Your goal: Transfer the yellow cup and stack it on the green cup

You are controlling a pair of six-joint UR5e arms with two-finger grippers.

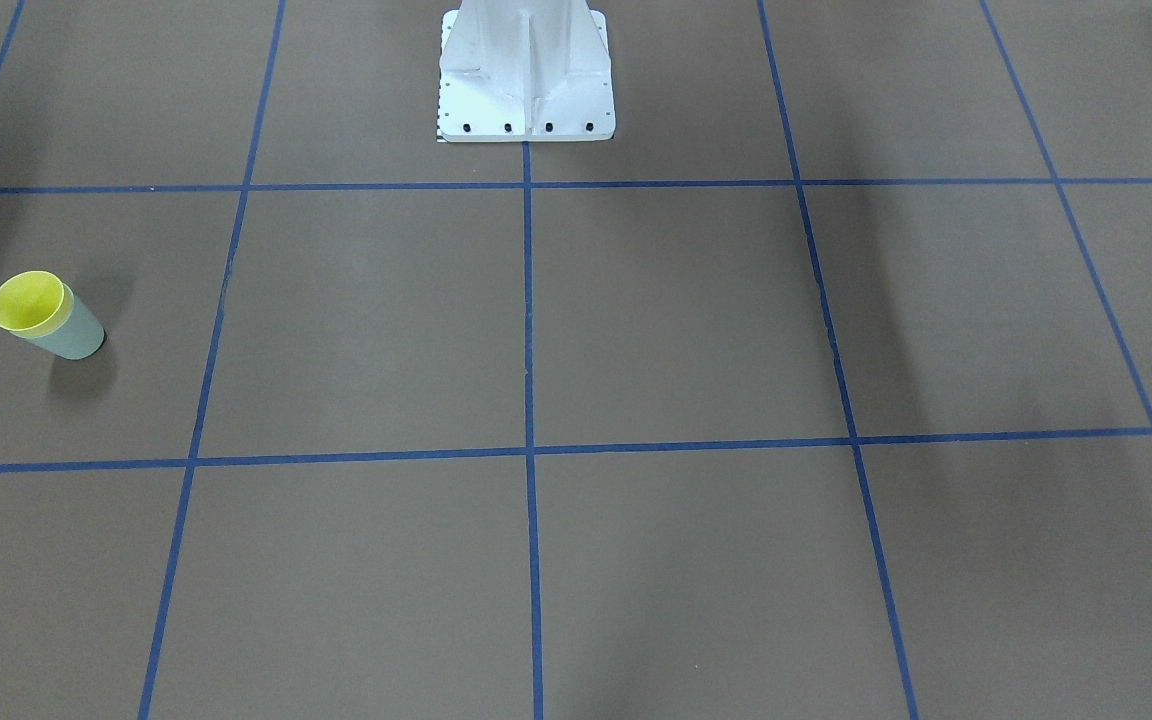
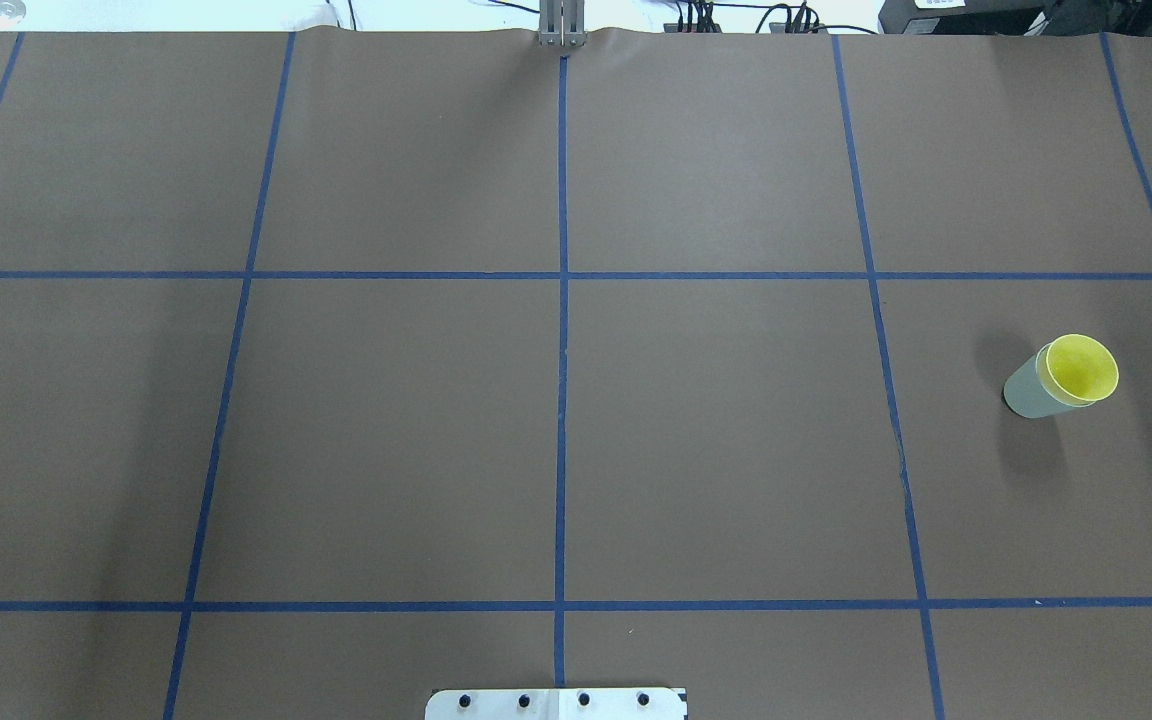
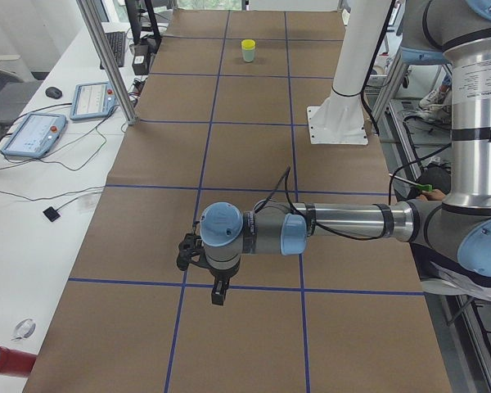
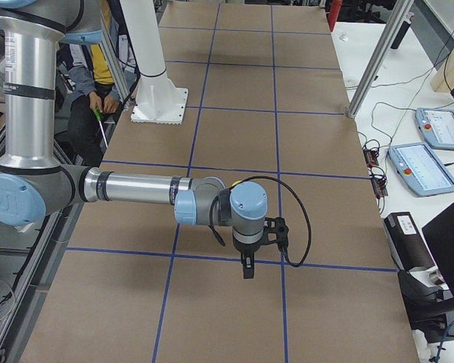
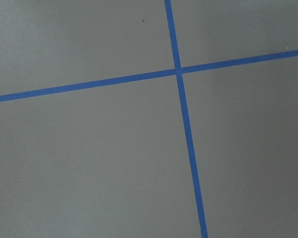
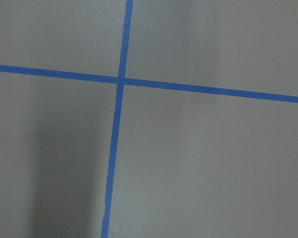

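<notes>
The yellow cup [image 1: 28, 301] sits nested inside the green cup [image 1: 71, 333], only its rim and inside showing. The pair stands on the brown table on the robot's right side, also seen in the overhead view, yellow cup [image 2: 1082, 367] in green cup [image 2: 1028, 392], and far off in the exterior left view [image 3: 250, 51]. My left gripper [image 3: 218, 293] shows only in the exterior left view and points down above the table, far from the cups. My right gripper [image 4: 246, 269] shows only in the exterior right view, also pointing down. I cannot tell whether either is open or shut.
Blue tape lines [image 2: 562, 300] split the brown table into squares. The white robot base [image 1: 524, 75] stands at the table's middle edge. Tablets and cables [image 3: 34, 133] lie on a side bench. A seated person [image 4: 91, 83] is behind the robot.
</notes>
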